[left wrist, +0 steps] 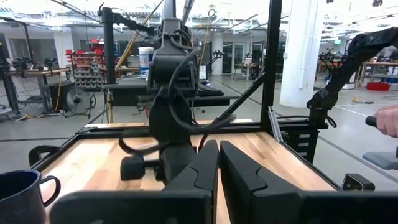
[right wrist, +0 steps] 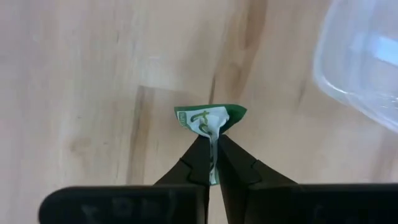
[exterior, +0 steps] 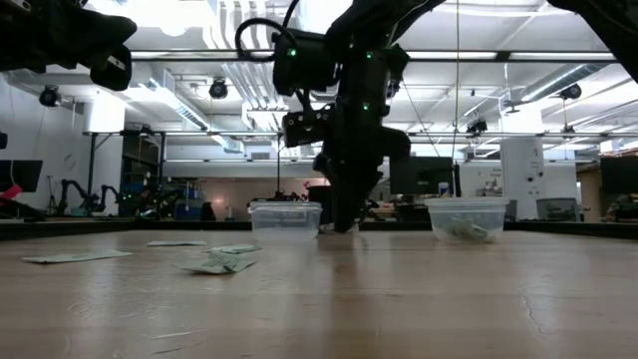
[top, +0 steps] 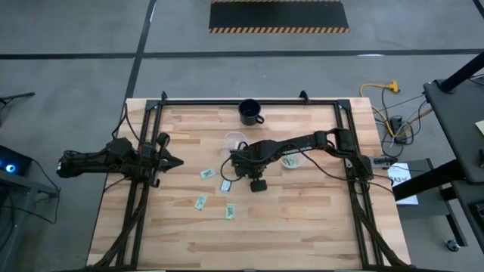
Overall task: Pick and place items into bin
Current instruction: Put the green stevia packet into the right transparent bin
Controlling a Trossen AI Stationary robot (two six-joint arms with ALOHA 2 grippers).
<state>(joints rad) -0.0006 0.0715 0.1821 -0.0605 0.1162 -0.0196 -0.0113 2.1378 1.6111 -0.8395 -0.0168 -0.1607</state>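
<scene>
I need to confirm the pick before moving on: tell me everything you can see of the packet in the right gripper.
The packet is small, green-edged and white with dark print, and looks like thin, crinkled foil or paper. It is pinched on edge between the shut fingers of the right gripper, bowed and creased by the squeeze. Light wooden table lies behind it; it is lifted clear. A clear tub stands nearby, not touching it.
</scene>
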